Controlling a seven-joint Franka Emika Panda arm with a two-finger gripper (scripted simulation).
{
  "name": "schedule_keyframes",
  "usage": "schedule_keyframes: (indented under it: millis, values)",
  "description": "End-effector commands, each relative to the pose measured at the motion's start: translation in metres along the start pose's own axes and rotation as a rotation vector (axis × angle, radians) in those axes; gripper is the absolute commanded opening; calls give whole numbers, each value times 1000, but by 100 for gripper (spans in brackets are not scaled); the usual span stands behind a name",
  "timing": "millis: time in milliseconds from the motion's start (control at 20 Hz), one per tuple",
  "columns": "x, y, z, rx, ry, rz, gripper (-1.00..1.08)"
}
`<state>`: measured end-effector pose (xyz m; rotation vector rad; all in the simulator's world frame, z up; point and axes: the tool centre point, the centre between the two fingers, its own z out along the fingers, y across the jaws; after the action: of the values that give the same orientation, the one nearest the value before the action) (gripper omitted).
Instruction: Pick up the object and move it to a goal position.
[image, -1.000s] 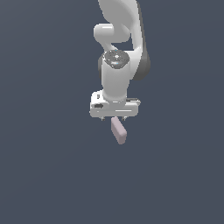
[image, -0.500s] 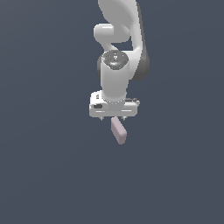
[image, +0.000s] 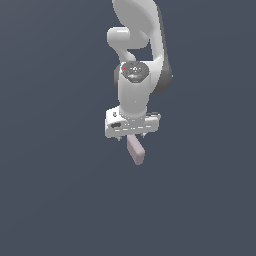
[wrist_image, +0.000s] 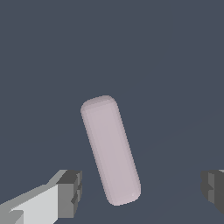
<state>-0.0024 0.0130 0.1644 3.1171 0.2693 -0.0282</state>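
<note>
The object, a pale pinkish-mauve block (image: 136, 150) with rounded edges, lies flat on the dark grey surface. In the exterior view my white gripper (image: 132, 136) hangs straight above it, pointing down, and covers the block's far end. In the wrist view the block (wrist_image: 110, 148) lies slanted between my two dark fingertips (wrist_image: 70, 192), which stand wide apart on either side without touching it. The gripper (wrist_image: 141, 191) is open and empty.
The plain dark grey surface (image: 55, 190) fills both views. The white arm (image: 137, 60) rises above the gripper toward the top of the exterior view. No other objects and no goal marker show.
The gripper has come down very slightly toward the block. The block has not moved.
</note>
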Motion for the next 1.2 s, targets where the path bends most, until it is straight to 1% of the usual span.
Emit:
schedule_keyframes:
  millis: [0,300,550,800,1150]
  values:
    - [1,-4,4,2,3,-56,100]
    - [3,-13,12,5,13,-190,100]
    - [4,-18,17,7,18,-258,100]
    - [4,-20,18,8,20,-286,100]
    - [4,-20,27,8,20,-283,100]
